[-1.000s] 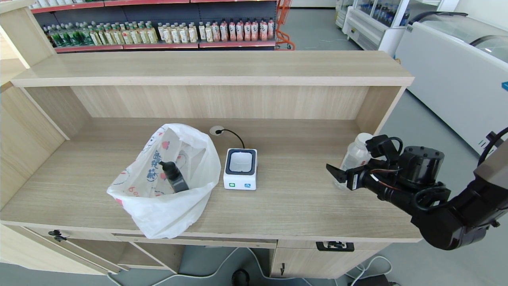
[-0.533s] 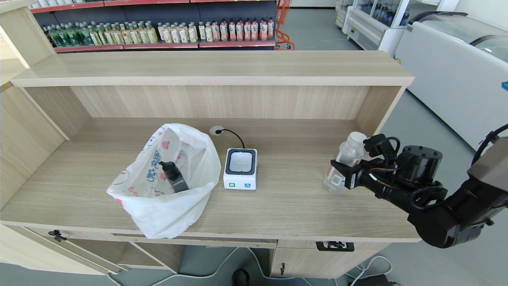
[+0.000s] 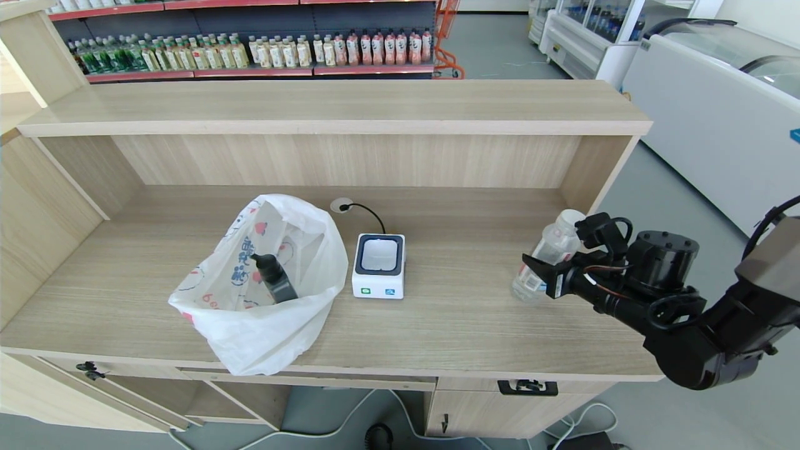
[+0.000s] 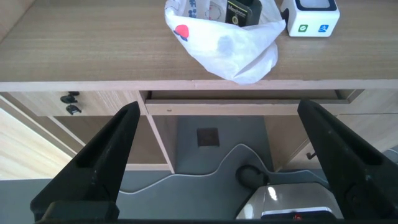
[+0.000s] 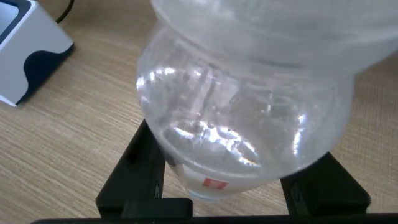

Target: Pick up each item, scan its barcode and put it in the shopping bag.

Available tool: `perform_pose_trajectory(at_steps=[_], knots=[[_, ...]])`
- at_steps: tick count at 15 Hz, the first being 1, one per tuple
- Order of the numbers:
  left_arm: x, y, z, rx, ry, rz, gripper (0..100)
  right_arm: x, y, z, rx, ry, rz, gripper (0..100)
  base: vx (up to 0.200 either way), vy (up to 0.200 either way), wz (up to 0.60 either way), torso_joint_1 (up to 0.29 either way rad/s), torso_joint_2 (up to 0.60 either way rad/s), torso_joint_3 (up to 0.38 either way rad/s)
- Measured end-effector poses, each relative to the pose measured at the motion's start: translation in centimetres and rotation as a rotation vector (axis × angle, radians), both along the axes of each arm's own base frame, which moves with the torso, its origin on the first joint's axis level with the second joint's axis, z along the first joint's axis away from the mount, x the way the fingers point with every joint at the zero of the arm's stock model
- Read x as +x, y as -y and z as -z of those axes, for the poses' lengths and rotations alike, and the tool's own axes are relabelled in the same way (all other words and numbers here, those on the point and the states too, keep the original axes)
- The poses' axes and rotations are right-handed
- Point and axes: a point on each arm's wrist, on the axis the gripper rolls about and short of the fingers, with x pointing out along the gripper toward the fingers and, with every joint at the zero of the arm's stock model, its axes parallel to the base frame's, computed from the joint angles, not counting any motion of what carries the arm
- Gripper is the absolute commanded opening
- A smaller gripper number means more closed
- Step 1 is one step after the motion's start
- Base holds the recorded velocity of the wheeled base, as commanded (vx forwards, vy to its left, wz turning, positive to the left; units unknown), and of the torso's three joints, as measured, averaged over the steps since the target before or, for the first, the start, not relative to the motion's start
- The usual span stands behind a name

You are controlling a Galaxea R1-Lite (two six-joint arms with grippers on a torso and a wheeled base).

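Clear plastic bottle, upright between open fingers a second ago, now sits tilted and clamped in my right gripper. Pick made, I judge; scanner waits well off to its left.

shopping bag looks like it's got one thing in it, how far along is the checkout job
Done: a dark pump bottle already sits in the shopping bag. In hand: the right end effector is shut on a clear bottle, tilted at the counter's right end. Left: that bottle has not yet reached the white scanner, then needs bagging.
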Motion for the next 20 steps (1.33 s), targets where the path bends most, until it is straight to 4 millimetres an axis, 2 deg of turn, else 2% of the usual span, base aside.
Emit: perform_pose_trajectory(at_steps=[4,6,8,10,13,15,17,20], knots=[[0.0,0.0,0.0,0.0,0.0,0.0,100,-0.2,0.2,-0.5,0.005,0.005,0.005,0,0.0,0.0,0.0,0.0,0.0,0.0],[0.0,0.0,0.0,0.0,0.0,0.0,100,-0.6,0.3,-2.0,0.038,0.006,0.003,0,0.0,0.0,0.0,0.0,0.0,0.0],[0.0,0.0,0.0,0.0,0.0,0.0,100,-1.8,0.8,-4.1,0.114,-0.065,0.001,0,0.0,0.0,0.0,0.0,0.0,0.0],[0.0,0.0,0.0,0.0,0.0,0.0,100,-3.9,1.4,-6.8,0.232,-0.206,-0.014,0,0.0,0.0,0.0,0.0,0.0,0.0],[0.0,0.0,0.0,0.0,0.0,0.0,100,-8.3,1.1,-13.7,0.482,-0.353,-0.203,0,0.0,0.0,0.0,0.0,0.0,0.0],[0.0,0.0,0.0,0.0,0.0,0.0,100,-11.7,0.1,-17.8,0.532,-0.331,-0.383,0,0.0,0.0,0.0,0.0,0.0,0.0],[0.0,0.0,0.0,0.0,0.0,0.0,100,-14.8,-1.3,-20.0,0.52,-0.292,-0.544,0,0.0,0.0,0.0,0.0,0.0,0.0],[0.0,0.0,0.0,0.0,0.0,-0.001,100,-18.5,-2.9,-21.6,0.502,-0.283,-0.736,0,0.0,0.0,0.0,0.0,0.0,0.0]])
